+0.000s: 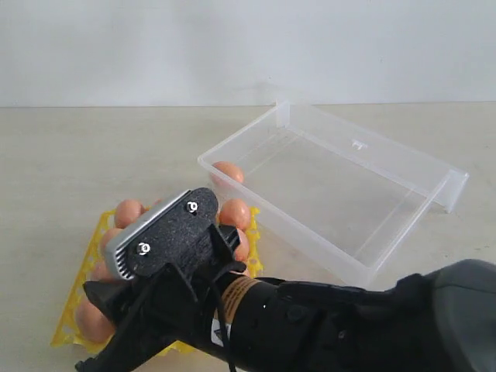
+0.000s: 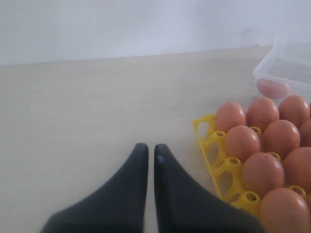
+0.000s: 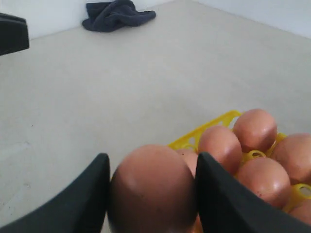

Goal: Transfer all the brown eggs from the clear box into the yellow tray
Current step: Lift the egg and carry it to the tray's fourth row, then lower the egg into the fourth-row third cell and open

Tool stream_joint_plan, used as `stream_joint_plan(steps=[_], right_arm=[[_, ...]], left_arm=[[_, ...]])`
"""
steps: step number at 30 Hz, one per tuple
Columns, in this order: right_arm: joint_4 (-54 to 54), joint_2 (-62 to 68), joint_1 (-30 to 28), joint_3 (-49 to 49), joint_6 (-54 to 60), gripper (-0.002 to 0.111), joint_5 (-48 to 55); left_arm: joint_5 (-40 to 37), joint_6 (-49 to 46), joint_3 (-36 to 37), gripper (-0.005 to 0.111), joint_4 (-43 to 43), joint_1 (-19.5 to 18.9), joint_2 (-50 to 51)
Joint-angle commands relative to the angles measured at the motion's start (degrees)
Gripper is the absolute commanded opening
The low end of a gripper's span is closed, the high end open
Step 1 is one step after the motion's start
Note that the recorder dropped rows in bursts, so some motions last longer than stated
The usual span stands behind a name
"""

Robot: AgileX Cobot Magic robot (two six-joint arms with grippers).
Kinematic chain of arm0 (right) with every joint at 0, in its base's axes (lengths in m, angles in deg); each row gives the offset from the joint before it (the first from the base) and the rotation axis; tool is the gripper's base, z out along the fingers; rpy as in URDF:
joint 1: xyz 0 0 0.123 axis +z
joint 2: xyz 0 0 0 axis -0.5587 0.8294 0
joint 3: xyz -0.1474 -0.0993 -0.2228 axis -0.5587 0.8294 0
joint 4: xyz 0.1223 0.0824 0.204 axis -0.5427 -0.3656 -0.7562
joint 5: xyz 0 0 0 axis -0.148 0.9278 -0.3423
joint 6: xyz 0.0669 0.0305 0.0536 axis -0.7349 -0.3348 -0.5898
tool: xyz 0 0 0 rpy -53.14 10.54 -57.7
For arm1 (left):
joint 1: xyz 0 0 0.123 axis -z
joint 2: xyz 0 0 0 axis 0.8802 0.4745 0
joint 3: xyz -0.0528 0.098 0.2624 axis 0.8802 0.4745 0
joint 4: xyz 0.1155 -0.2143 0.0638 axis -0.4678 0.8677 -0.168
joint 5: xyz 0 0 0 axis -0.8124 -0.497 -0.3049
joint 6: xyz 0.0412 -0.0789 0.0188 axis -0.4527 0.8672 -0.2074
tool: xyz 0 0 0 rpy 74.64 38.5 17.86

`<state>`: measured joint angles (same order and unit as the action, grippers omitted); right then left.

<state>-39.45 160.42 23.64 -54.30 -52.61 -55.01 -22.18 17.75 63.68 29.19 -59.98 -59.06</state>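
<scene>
The yellow tray [image 1: 84,267] lies at the front left and holds several brown eggs [image 1: 129,211]. My right arm reaches across over it and hides much of it in the exterior view. My right gripper [image 3: 151,162] is shut on one brown egg [image 3: 151,191], held above the tray [image 3: 214,125] beside the seated eggs [image 3: 255,128]. The clear box [image 1: 341,256] stands open to the right, with one brown egg [image 1: 227,171] in its near left corner, also seen as the egg [image 2: 273,88] in the left wrist view. My left gripper [image 2: 147,147] is shut and empty over bare table, left of the tray [image 2: 206,127].
A dark cloth [image 3: 119,14] lies crumpled on the table by the wall in the right wrist view. A pale wall bounds the table's far side.
</scene>
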Motion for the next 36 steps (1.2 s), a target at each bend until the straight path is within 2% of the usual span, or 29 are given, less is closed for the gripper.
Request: stream_joint_plan(steps=[1, 5, 10, 14, 17, 18, 23, 26, 30, 36], right_arm=[[7.91, 3.64, -2.9, -0.18, -13.72, 0.0, -7.14], [22.51, 3.96, -8.86, -0.18, -27.42, 0.0, -18.44], [32.91, 3.85, -15.78, -0.18, -35.47, 0.0, -29.57], [51.18, 3.98, -18.81, -0.18, -38.49, 0.0, -24.81], [65.37, 3.98, -18.97, -0.18, -40.74, 0.0, -17.34], [67.02, 3.98, -18.97, -0.18, -40.74, 0.0, -16.33], [62.42, 3.98, -19.09, -0.18, -40.63, 0.0, -7.39], [62.1, 3.98, -19.09, -0.18, -40.63, 0.0, -6.79], [56.03, 3.98, -19.09, -0.18, -34.38, 0.0, 0.27], [52.49, 3.98, -19.09, -0.18, -29.18, 0.0, 0.93]], left_arm=[[0.24, -0.08, 0.21, 0.004, -0.08, 0.25, -0.15], [0.24, -0.08, 0.21, 0.004, -0.08, 0.25, -0.15], [0.24, -0.08, 0.21, 0.004, -0.08, 0.25, -0.15], [0.24, -0.08, 0.21, 0.004, -0.08, 0.25, -0.15], [0.24, -0.08, 0.21, 0.004, -0.08, 0.25, -0.15], [0.24, -0.08, 0.21, 0.004, -0.08, 0.25, -0.15], [0.24, -0.08, 0.21, 0.004, -0.08, 0.25, -0.15], [0.24, -0.08, 0.21, 0.004, -0.08, 0.25, -0.15], [0.24, -0.08, 0.21, 0.004, -0.08, 0.25, -0.15], [0.24, -0.08, 0.21, 0.004, -0.08, 0.25, -0.15]])
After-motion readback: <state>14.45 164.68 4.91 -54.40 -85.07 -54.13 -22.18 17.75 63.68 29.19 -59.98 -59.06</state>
